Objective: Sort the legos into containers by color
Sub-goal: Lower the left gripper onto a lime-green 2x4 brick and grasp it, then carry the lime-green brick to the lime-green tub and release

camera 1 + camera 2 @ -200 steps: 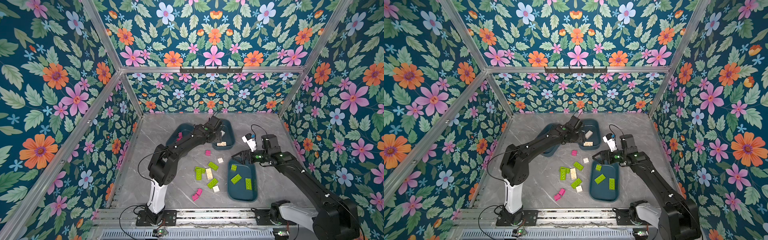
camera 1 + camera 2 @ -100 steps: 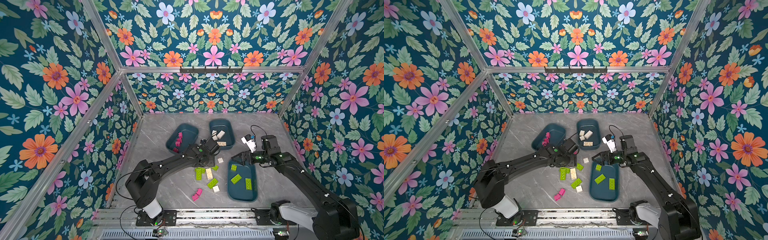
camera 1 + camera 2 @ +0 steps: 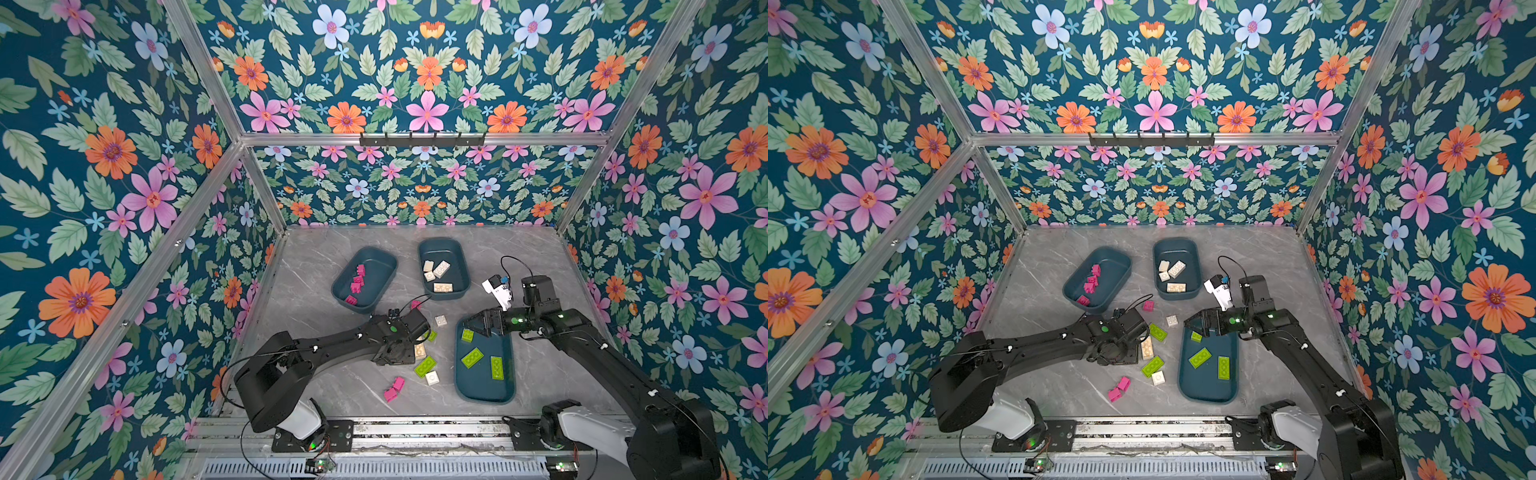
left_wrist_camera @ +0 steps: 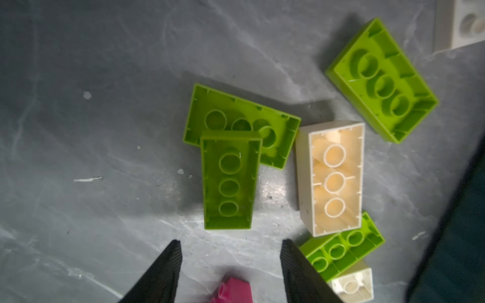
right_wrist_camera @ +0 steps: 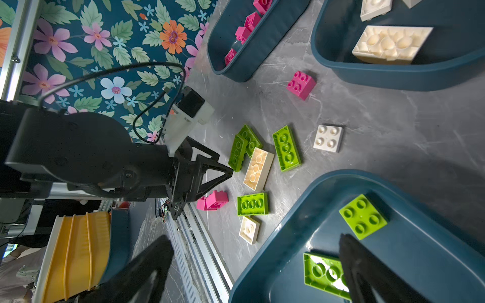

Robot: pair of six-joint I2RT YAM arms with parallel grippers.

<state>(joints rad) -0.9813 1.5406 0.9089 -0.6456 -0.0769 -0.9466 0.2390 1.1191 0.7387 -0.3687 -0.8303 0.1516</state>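
Three dark teal containers sit on the grey table: one with pink legos [image 3: 365,277], one with cream legos [image 3: 443,268], and one with green legos [image 3: 484,365]. My left gripper [image 4: 230,242] is low over the loose pile and open, with nothing between its fingers [image 4: 168,270]. Just ahead of its tips a green oblong brick [image 4: 228,181] rests on another green one [image 4: 236,115], next to a cream brick [image 4: 333,178]. My right gripper [image 5: 253,237] hangs open and empty over the far end of the green tub [image 5: 288,210], near a square green brick [image 5: 363,216].
Loose on the table are a pink brick [image 3: 415,304], a square cream one [image 3: 440,320], a green oblong [image 3: 424,365], a small cream one [image 3: 432,377] and a pink pair [image 3: 394,388]. The floral walls enclose three sides. A metal rail [image 3: 415,432] runs along the front.
My left arm has swung from the cream tub at the back down to the loose pile in the middle, and its jaws have narrowed. The right arm has stayed put.
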